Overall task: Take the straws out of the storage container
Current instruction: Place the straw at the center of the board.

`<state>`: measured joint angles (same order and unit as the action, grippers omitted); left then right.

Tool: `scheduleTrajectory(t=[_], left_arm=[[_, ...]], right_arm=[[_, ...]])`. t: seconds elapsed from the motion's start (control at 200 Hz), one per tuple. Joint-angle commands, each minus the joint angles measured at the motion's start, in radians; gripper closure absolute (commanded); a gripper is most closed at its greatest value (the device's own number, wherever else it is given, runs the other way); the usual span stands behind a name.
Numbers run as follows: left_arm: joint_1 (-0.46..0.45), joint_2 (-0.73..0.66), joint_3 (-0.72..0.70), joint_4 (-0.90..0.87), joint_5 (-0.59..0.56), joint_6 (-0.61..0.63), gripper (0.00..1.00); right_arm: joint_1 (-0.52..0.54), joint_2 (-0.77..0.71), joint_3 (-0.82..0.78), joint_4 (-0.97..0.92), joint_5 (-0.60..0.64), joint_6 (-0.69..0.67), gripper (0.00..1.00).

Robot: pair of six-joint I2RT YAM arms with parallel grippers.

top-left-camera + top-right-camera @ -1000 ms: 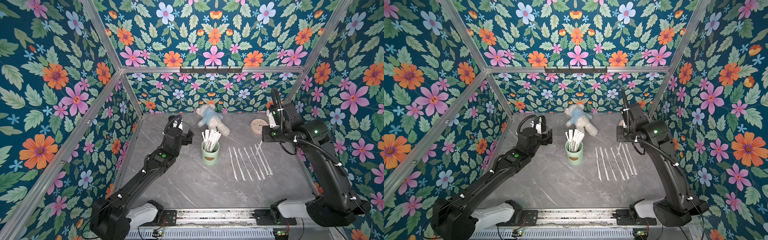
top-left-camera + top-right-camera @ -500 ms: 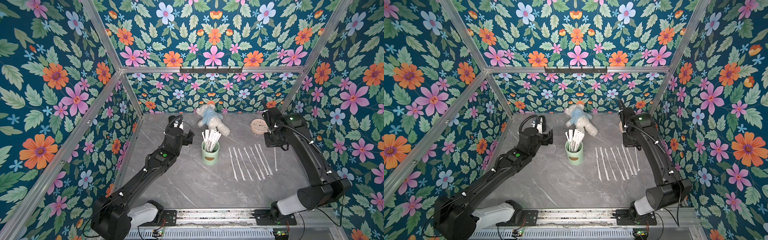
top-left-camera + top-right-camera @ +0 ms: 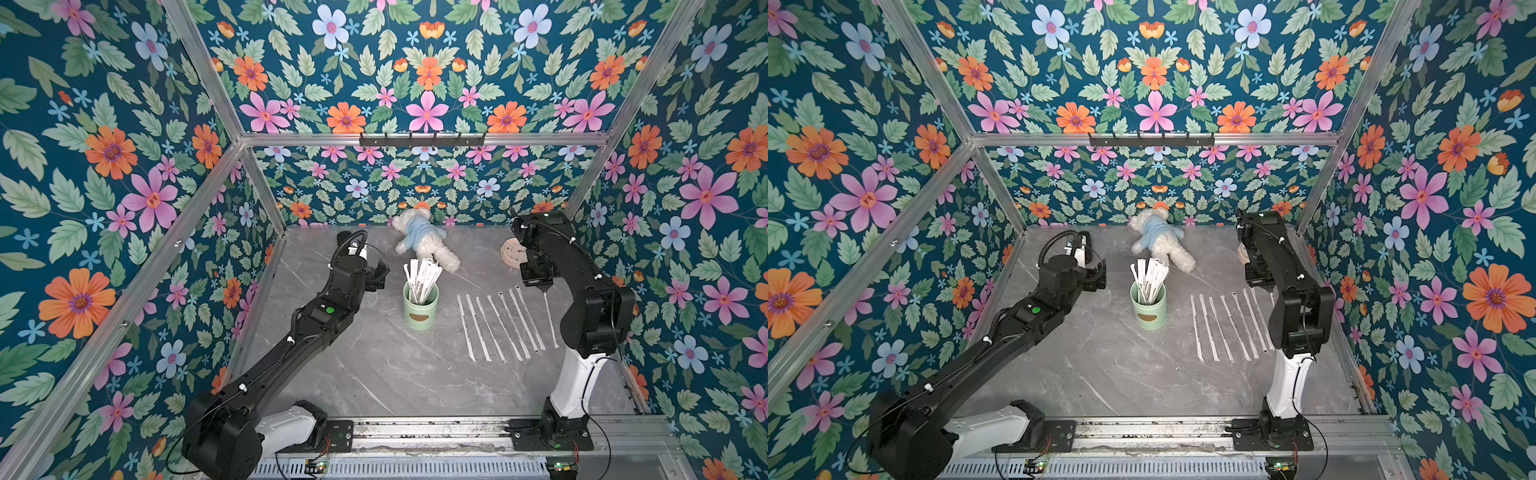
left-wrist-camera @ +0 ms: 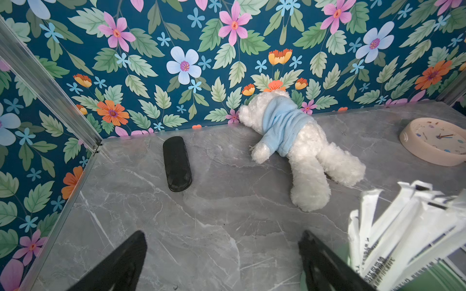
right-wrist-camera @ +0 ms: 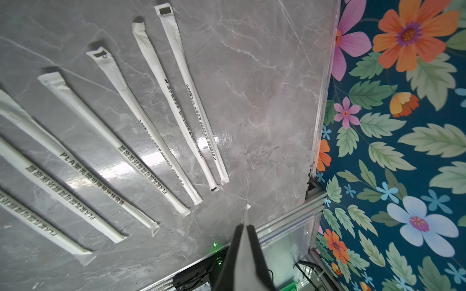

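Hanging from the right pincer [image 5: 243, 226], clamped on its top, one straw [image 3: 549, 316] dangles by the tabletop's [image 3: 374, 374] right edge beside seven laid straws [image 3: 494, 328]. A bunch [image 3: 422, 276] stands in the storage container [image 3: 420, 311] mid-tabletop, left pincer [image 4: 224, 241] spread beside it. Perhaps halfway.

Green cup [image 3: 1149, 312] holds fanned straws [image 3: 1148, 281]; loose straws [image 3: 1234, 327] lie in a row nearby

the storage container [image 3: 420, 311] is mint-green, the straws [image 3: 422, 276] white.
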<state>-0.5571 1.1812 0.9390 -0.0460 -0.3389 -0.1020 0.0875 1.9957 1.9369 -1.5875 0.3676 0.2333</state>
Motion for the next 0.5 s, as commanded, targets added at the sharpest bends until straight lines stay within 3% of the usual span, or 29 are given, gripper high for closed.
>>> scheduleTrajectory(t=[0.0, 0.31, 0.495], left_arm=[[-0.001, -0.004, 0.009, 0.002, -0.008, 0.016, 0.03], [-0.001, 0.010, 0.008, 0.001, -0.002, 0.022, 0.03], [-0.001, 0.018, 0.008, 0.000, -0.001, 0.022, 0.03]], right_arm=[[-0.021, 0.072, 0.057, -0.060, -0.024, 0.002, 1.00], [-0.063, 0.314, 0.238, -0.121, 0.015, -0.011, 1.00], [-0.082, 0.375, 0.271, -0.127, 0.043, -0.016, 1.00]])
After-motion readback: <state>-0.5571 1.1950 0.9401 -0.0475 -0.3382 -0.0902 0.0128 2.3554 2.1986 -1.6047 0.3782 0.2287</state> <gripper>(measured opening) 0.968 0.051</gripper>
